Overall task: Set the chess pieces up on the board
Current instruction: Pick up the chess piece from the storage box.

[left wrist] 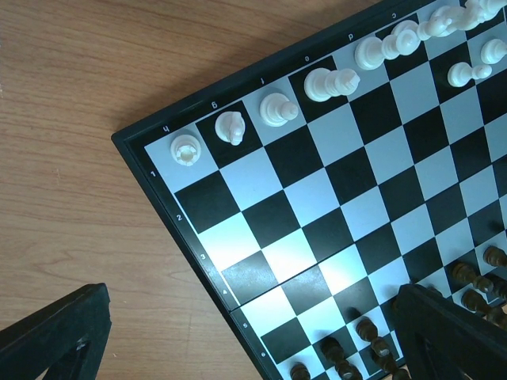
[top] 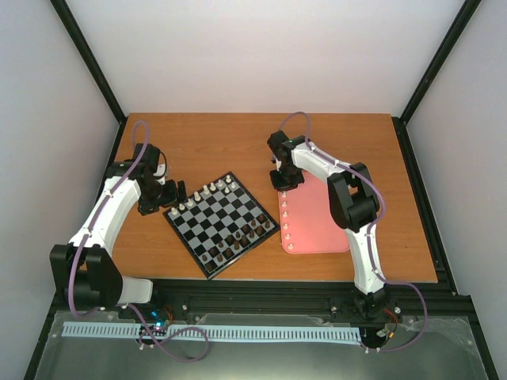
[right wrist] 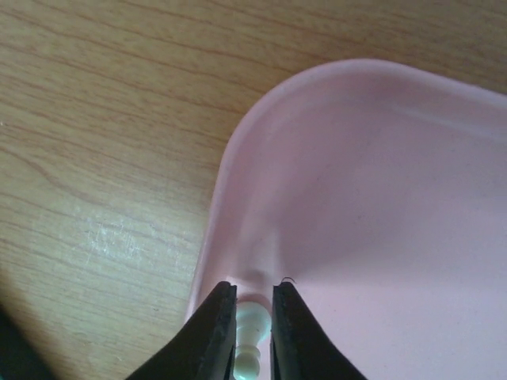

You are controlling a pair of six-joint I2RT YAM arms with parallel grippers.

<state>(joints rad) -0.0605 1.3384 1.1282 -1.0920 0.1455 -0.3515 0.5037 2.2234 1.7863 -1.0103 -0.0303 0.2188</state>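
The board [top: 207,226] lies turned at an angle in the middle of the table. Several cream-white chess pieces [top: 218,187] stand along its far edge, seen close in the left wrist view [left wrist: 277,109]. More white pieces [top: 286,224] stand in a line along the left side of a pink tray [top: 321,222]. My right gripper [top: 283,190] is down at the tray's far left corner. There its fingers stand part open around one white pawn [right wrist: 252,321], so my right gripper [right wrist: 254,305] is not yet shut on it. My left gripper [top: 184,192] hangs open over the board's left corner [left wrist: 317,198], holding nothing.
Dark brown pieces [top: 238,237] crowd the board's near edge, also in the left wrist view [left wrist: 364,328]. Brown wooden tabletop [top: 206,142] surrounds the board and tray. A black frame rail runs along the table's near edge.
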